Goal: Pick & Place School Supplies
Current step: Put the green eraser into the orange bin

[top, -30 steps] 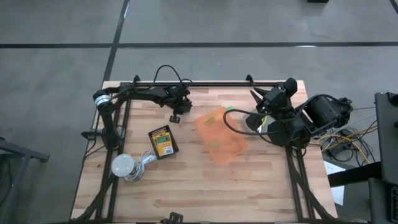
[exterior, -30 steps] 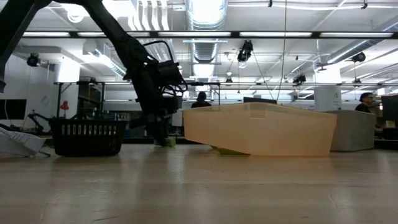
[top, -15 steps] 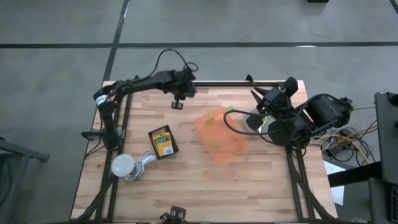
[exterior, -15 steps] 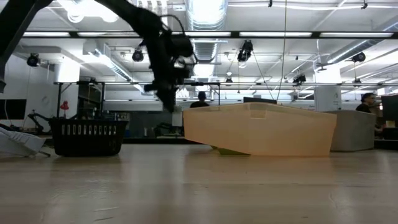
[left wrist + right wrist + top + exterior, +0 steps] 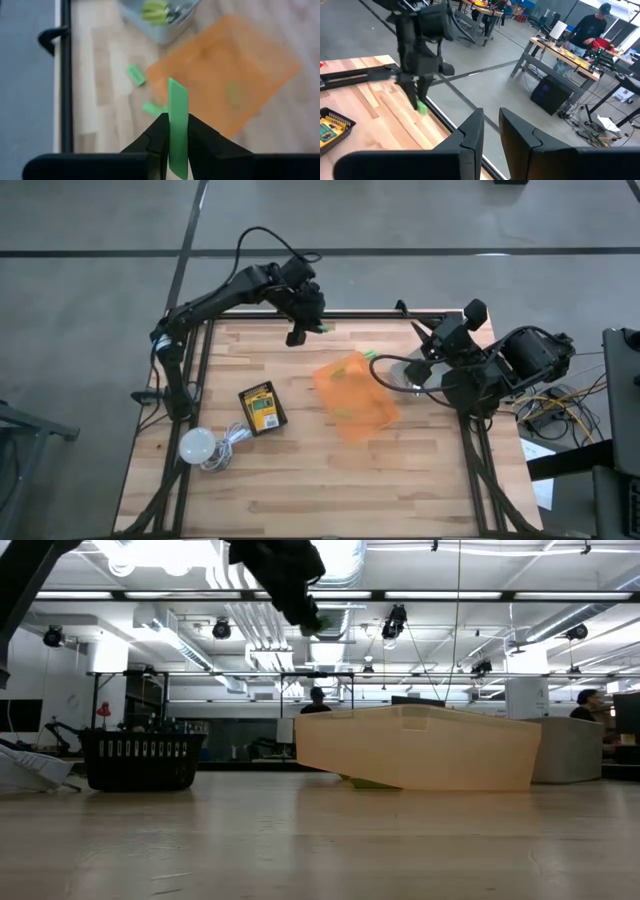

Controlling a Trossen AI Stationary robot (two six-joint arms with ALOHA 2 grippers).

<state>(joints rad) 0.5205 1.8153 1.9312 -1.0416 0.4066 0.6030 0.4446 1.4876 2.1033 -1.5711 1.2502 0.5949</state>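
Note:
My left gripper [image 5: 303,332] hangs high over the table's far edge, shut on a bright green block [image 5: 177,107]. The right wrist view shows this block [image 5: 421,106] too, at the fingertips. The orange translucent tray [image 5: 355,395] lies on the table's middle right. Two loose green blocks [image 5: 136,75] [image 5: 152,107] lie on the wood by its far corner. A yellow-and-green crayon box [image 5: 262,408] lies flat at the middle left. My right gripper [image 5: 412,330] waits, raised at the far right, shut on nothing. My left gripper pinches the green block's two broad sides [image 5: 177,145] between its two fingers [image 5: 157,137]. The block runs along the fingers, and its free end sticks out past the fingertips. The fingers slant downward. The block hangs lifted clear, high above the table.
A white bulb [image 5: 197,445] with its cord lies near the front left corner. A grey container [image 5: 160,20] with green things in it stands beyond the orange tray, under my right arm. Black frame rails [image 5: 360,314] run along the table's far edge and sides.
My left gripper has risen steeply from the tabletop near the far edge and kept shut on the green block. It has tipped as it went and drifted a little toward the table's right. The block has come up off the wood and now hangs high above it.

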